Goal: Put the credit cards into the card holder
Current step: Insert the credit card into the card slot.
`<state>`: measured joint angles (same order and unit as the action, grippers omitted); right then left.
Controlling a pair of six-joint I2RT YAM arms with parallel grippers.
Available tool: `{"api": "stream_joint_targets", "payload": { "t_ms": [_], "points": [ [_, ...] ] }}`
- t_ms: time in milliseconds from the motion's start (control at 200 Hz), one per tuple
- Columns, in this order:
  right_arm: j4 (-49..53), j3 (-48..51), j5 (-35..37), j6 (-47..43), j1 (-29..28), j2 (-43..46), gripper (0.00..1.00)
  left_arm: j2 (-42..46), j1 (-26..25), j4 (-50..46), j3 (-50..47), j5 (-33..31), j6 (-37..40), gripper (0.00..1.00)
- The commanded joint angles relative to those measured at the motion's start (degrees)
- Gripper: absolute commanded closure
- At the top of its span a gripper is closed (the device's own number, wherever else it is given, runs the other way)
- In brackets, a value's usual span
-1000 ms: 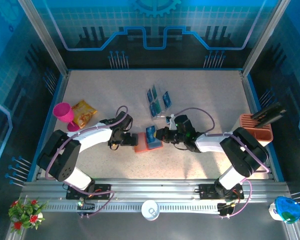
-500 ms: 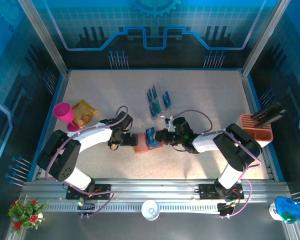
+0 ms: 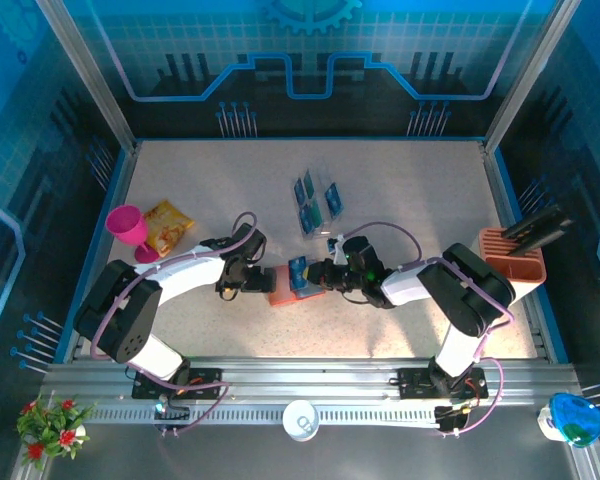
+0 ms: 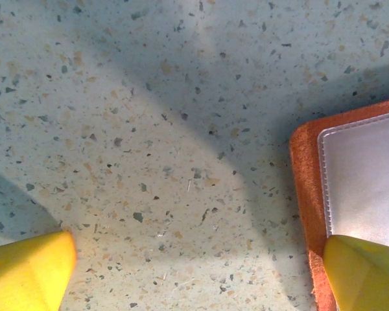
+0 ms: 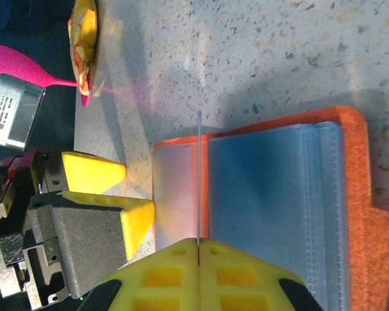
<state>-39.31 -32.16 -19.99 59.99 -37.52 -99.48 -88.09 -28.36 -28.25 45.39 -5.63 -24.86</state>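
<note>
Left end effector (image 3: 261, 278) spread wide: one finger on the bare counter (image 4: 149, 129), the other over the left edge of the card holder (image 3: 281, 291), which lies open. The right end effector (image 5: 199, 249), pinched on a card (image 5: 199, 175) held edge-on, is above the holder's fold. We judge pocket insertion is next. Other cards (image 3: 315, 205) wait behind the holder.
</note>
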Motion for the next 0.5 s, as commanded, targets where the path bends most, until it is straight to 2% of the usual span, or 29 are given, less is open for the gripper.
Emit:
{"api": "stream_joint_targets", "payload": {
  "t_ms": [0,495],
  "points": [
    [-2.1,0.9,-0.5,0.4,-0.9,-1.3,1.0,-0.3,-0.5,-2.6,0.3,0.1,1.6,0.01],
    [-2.3,1.6,-2.4,0.5,-0.9,-2.9,1.0,-1.0,-0.6,-2.9,1.0,0.4,1.7,0.01]
  ]
}}
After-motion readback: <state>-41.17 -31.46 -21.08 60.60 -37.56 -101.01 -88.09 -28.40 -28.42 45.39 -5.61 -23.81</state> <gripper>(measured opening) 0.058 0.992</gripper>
